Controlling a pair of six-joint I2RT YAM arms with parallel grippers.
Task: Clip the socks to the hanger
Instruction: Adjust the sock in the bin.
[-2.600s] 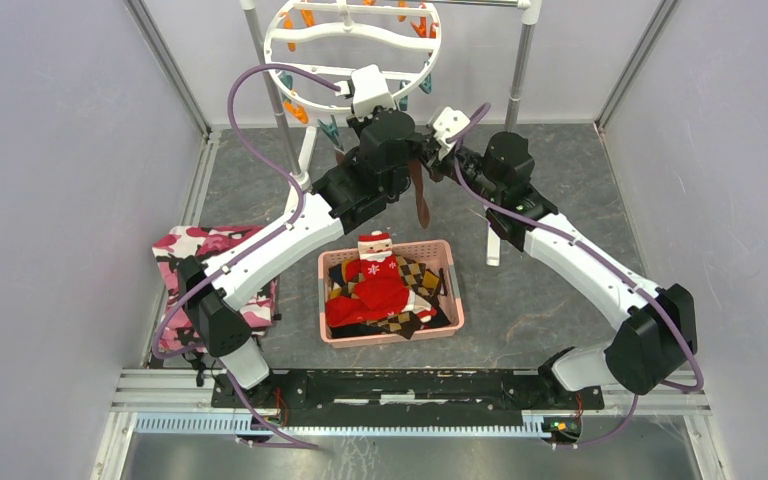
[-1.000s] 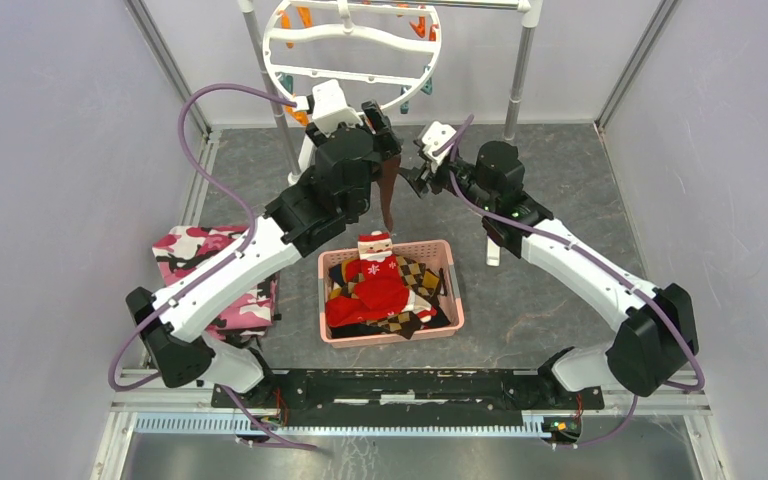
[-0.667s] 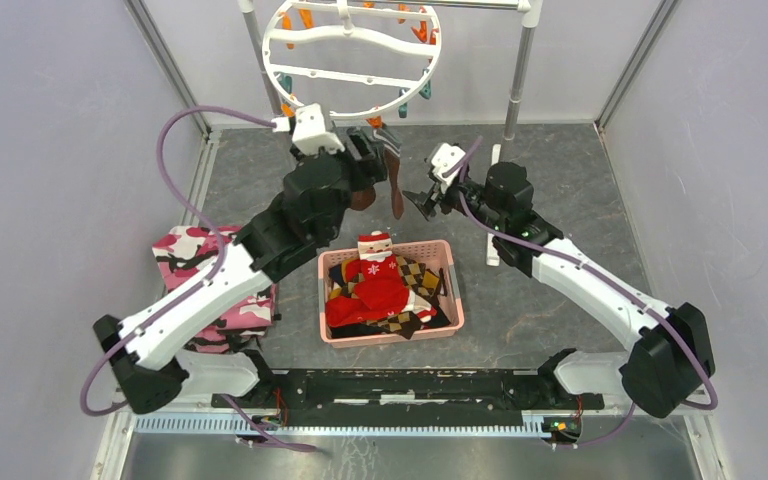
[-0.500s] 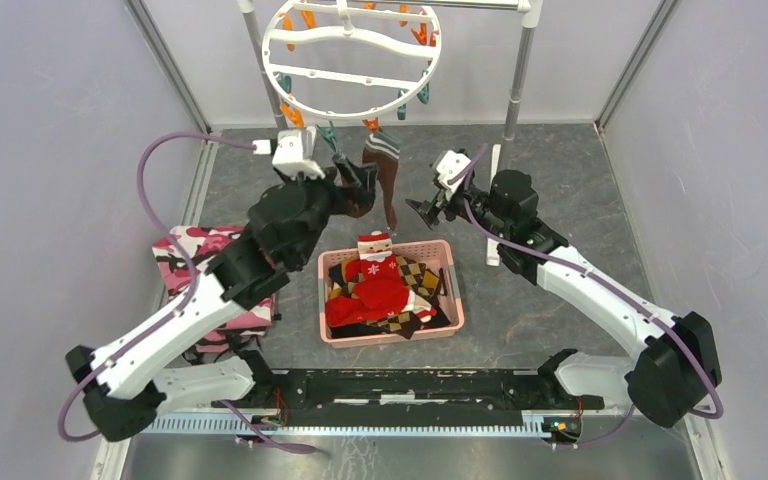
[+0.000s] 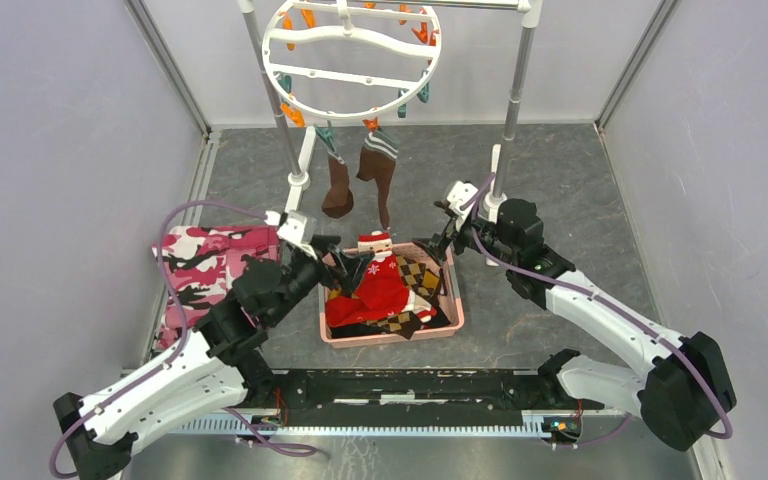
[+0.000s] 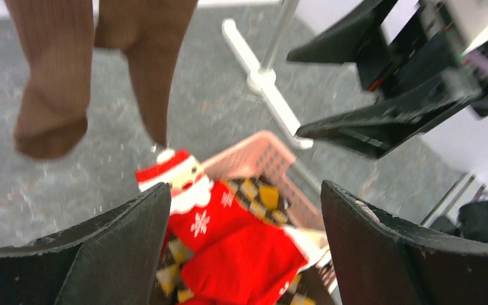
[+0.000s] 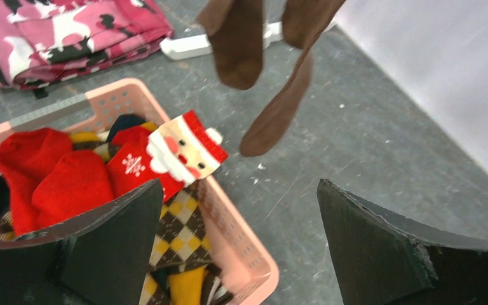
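Observation:
Two dark brown socks [image 5: 338, 190] [image 5: 381, 178] hang side by side from clips on the front rim of the round white hanger [image 5: 355, 113]; the right one has a striped cuff. Neither gripper touches them. My left gripper [image 5: 345, 268] is open and empty, low over the basket's back left corner. In the left wrist view the socks [image 6: 54, 95] dangle ahead, above my left gripper [image 6: 244, 187]. My right gripper [image 5: 432, 243] is open and empty at the basket's back right corner. In its wrist view my right gripper [image 7: 240, 190] sits below the socks [image 7: 238, 44].
A pink basket [image 5: 390, 338] holds a red Santa sock [image 5: 375, 275] and argyle socks [image 5: 415, 275]. Folded pink camouflage cloth [image 5: 205, 265] lies to the left. The rack's poles [image 5: 515, 70] and foot [image 5: 495, 165] stand behind the basket.
Both arms have dropped back from the hanger toward the basket, and both grippers have opened. The brown socks stay hanging from the clips.

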